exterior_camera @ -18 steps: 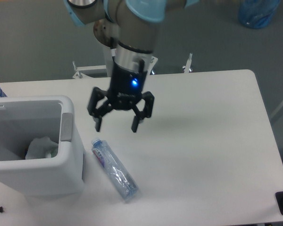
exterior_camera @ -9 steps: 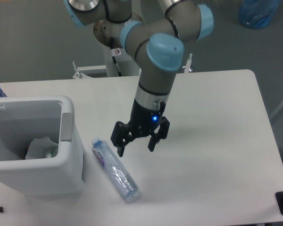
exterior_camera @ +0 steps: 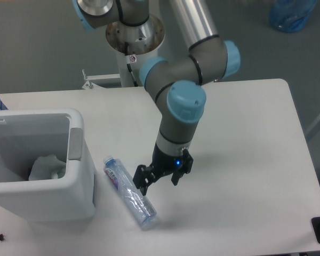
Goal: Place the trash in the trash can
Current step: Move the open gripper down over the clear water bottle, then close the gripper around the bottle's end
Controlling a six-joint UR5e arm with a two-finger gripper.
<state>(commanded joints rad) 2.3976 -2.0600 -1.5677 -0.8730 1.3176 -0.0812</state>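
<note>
Even, diffuse overhead lighting, moderately bright; soft faint shadows fall on the white table [exterior_camera: 245,160] beneath the arm [exterior_camera: 181,112] and bottle [exterior_camera: 129,192], no harsh glare, with mild overall softness and low resolution.

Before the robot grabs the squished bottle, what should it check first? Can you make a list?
1. Gripper open: ok, fingers spread.
2. Gripper lined up over the bottle: not ok, it sits off to the bottle's right.
3. Bottle free to lift: ok, it lies alone on the table.
4. Trash can open on top: ok.
5. Room inside the can: ok, only the white wrapper shows there.
6. Fingers touching the bottle: cannot tell.
</note>
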